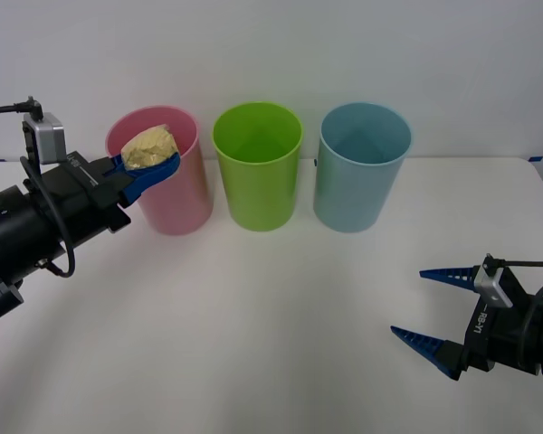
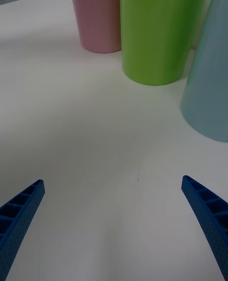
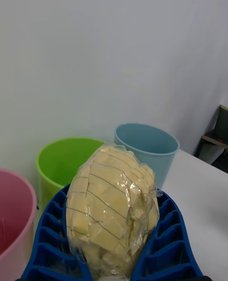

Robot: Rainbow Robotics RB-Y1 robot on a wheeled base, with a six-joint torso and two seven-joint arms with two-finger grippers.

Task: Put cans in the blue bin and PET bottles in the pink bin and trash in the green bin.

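Left pincer (image 1: 150,165) is clamped on the trash (image 1: 151,147), raised in front of the pink bin (image 1: 167,194). Beside it on the white desk (image 1: 253,316) stand the green bin (image 1: 258,176) and blue bin (image 1: 360,176), nothing visible inside. Right pincer (image 1: 430,307) rests apart, near the desk's front.

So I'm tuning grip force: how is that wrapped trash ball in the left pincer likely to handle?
The trash looks like crumpled paper in clear film, so probably light and squashy. The left pincer bows around it, hinting that it gives a little. The film may be slippery, and the rounded lump could roll if dropped on the table.
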